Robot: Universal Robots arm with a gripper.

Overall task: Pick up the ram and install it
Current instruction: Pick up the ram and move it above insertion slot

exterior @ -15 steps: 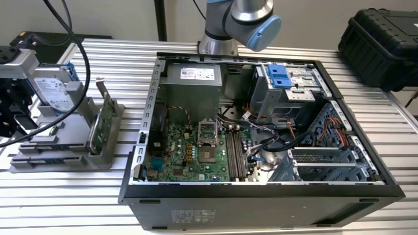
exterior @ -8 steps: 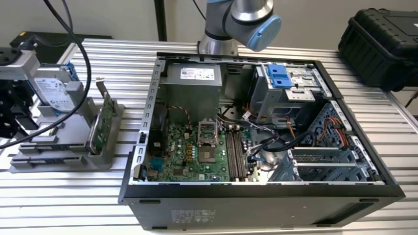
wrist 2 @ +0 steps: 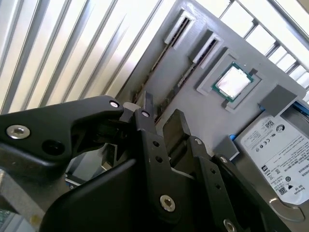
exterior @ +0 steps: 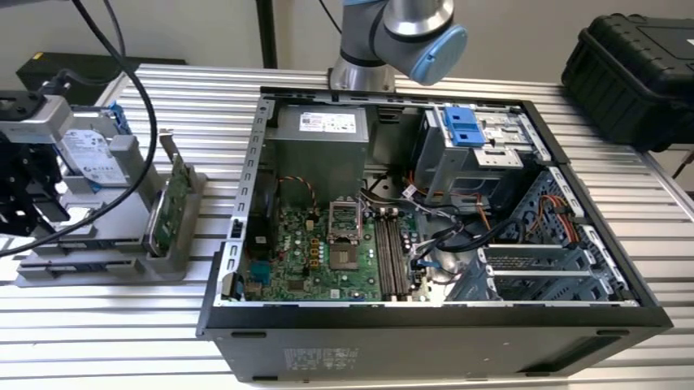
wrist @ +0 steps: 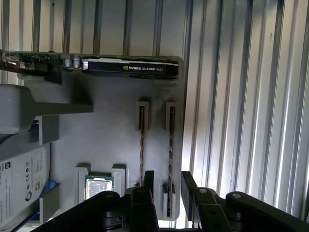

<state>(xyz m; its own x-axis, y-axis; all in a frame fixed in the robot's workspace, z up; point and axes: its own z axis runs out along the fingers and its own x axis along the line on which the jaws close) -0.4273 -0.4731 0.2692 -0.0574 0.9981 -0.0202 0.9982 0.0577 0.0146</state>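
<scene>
Between the two fingers (wrist: 188,186) of my end effector (wrist: 167,175) lies the ram (wrist: 170,145), and from there it runs straight on past my fingertips along the gray holder (wrist: 106,145). My end effector is wide: one finger stands on each side of the stick with a gap left on both sides, so I grip nothing. I cannot tell whether my fingertips have come down to the stick's level.

I see the ram edge-on as a long, very thin, dark strip with a finely textured edge. It stands on its long edge, and each end sits in a small raised gray bracket.

Just outside one of my fingers a second stick (wrist: 141,145) stands parallel to the ram in its own pair of brackets. Farther out on that side a processor chip (wrist: 99,186) sits in a square recess, with a hard drive (wrist: 21,183) beyond it. Across the holder's far end, past the ram's far bracket, a graphics card (wrist: 128,66) stands on edge. On my other finger's side the holder ends close by and the slatted bench (wrist: 241,96) begins.

In the exterior view the open computer case (exterior: 434,313) lies well apart from my end effector, its memory slots (exterior: 392,256) side by side on the motherboard.
</scene>
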